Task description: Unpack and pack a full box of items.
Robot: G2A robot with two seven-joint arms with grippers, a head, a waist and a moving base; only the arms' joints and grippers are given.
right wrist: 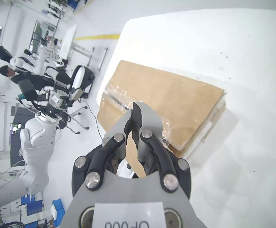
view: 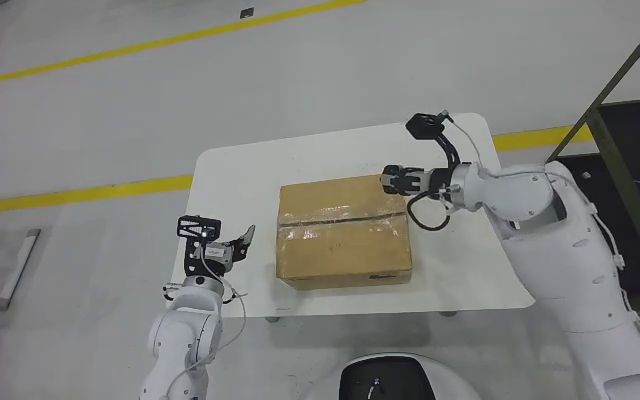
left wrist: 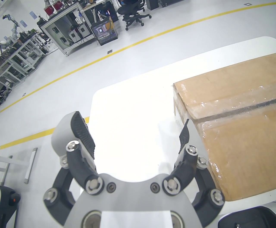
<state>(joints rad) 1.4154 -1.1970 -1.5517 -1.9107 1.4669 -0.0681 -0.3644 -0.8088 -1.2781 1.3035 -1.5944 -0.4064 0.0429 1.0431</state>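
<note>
A closed brown cardboard box (view: pixel 344 231) sits in the middle of the white table (view: pixel 240 170), its top seam sealed with clear tape (left wrist: pixel 235 108). My right gripper (view: pixel 393 182) is shut, with nothing between its fingers, and hovers over the box's far right top edge, above the taped seam (right wrist: pixel 120 103). My left gripper (view: pixel 240 243) is open and empty over the table's left part, a short way left of the box (left wrist: pixel 237 138). In the right wrist view the box (right wrist: pixel 163 95) lies just beyond the closed fingertips (right wrist: pixel 135 112).
Bare table surface lies left of the box (left wrist: pixel 133 121) and to its right (right wrist: pixel 215 54). Yellow floor lines (view: pixel 170 40) run around the table. A dark frame (view: pixel 610 110) stands at the right edge. Benches and chairs (left wrist: pixel 131 10) stand far behind.
</note>
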